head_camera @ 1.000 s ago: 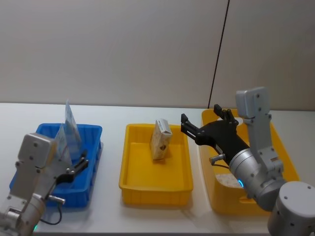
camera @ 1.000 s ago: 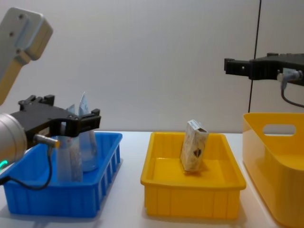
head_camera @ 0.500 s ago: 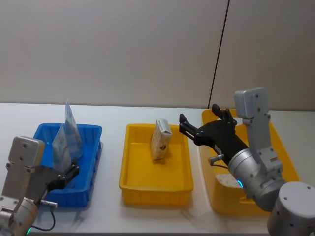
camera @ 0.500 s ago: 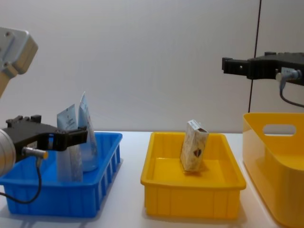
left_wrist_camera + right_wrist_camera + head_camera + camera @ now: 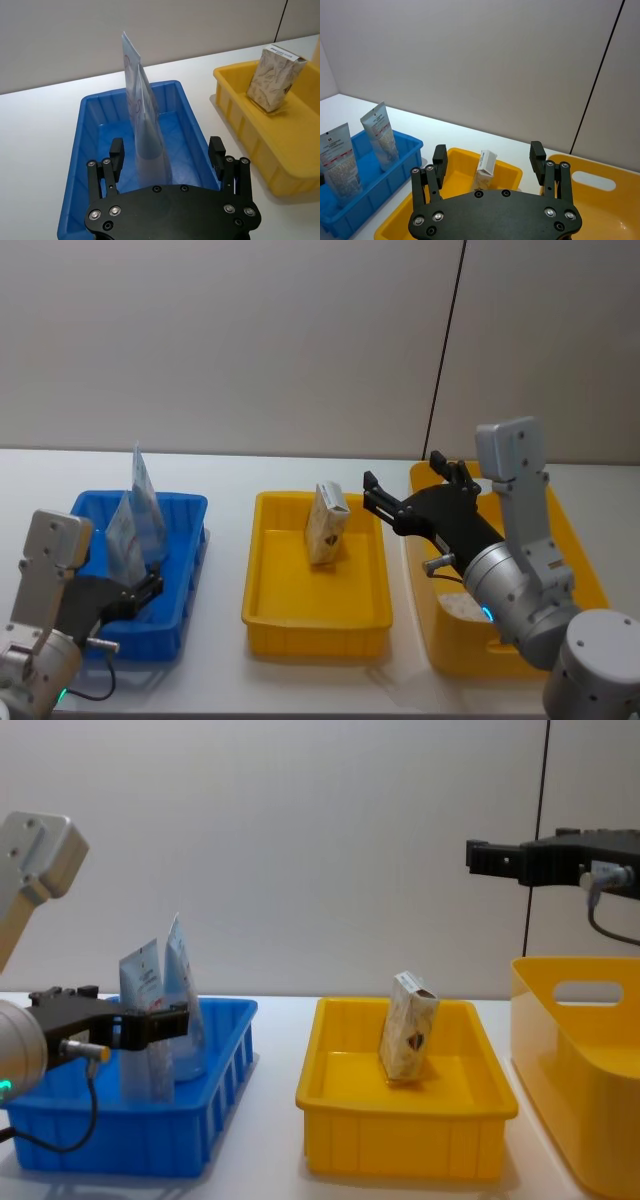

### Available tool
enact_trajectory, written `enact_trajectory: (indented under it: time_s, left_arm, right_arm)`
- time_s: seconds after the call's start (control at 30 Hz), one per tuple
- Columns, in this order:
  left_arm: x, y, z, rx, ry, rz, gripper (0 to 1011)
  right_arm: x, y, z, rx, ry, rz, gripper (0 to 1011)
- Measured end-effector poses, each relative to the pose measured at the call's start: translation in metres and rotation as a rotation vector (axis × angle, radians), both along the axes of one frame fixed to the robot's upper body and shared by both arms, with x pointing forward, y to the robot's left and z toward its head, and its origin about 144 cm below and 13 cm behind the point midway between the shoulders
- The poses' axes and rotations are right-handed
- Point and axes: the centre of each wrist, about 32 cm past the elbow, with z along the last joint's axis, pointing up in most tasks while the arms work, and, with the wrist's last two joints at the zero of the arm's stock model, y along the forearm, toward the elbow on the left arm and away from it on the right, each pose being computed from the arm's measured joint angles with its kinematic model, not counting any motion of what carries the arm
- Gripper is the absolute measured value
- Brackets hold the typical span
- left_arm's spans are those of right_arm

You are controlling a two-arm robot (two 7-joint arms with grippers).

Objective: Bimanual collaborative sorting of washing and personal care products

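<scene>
Two pale-blue printed squeeze tubes [image 5: 138, 512] [image 5: 141, 117] stand upright in the blue tray [image 5: 185, 570]. My left gripper [image 5: 148, 587] [image 5: 166, 150] hangs open at the tray's near end, just short of the tubes, holding nothing. A beige printed carton [image 5: 327, 522] [image 5: 486, 168] leans in the middle yellow tray [image 5: 315, 615]. My right gripper [image 5: 400, 485] [image 5: 490, 858] hovers open and high, between that tray and the deep yellow bin [image 5: 585, 580]. A small whitish pack [image 5: 462, 606] lies in the bin.
The three containers stand in a row on the white table [image 5: 225, 540], with narrow gaps between them. A grey wall with a dark vertical seam [image 5: 445, 350] rises behind. Bare table lies behind the trays.
My left gripper has dropped and drawn back from over the tubes to the blue tray's near end. The right gripper has edged slightly left.
</scene>
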Motion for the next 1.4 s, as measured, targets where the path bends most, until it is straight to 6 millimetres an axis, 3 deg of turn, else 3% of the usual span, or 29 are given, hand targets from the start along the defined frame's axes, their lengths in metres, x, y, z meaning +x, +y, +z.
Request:
enact_trajectory:
  time_s: [1.0, 1.17, 1.4]
  left_arm:
    - [0.052, -0.004, -0.015, 0.033, 0.043, 0.054, 1001]
    - [0.058, -0.006, -0.015, 0.032, 0.046, 0.051, 930]
    - [0.064, -0.008, -0.015, 0.035, 0.050, 0.046, 731]
  right_arm:
    - [0.000, 0.000, 0.000, 0.000, 0.000, 0.001, 1002]
    - [0.000, 0.000, 0.000, 0.000, 0.000, 0.000, 1002]
    - [0.000, 0.000, 0.000, 0.000, 0.000, 0.000, 1002]
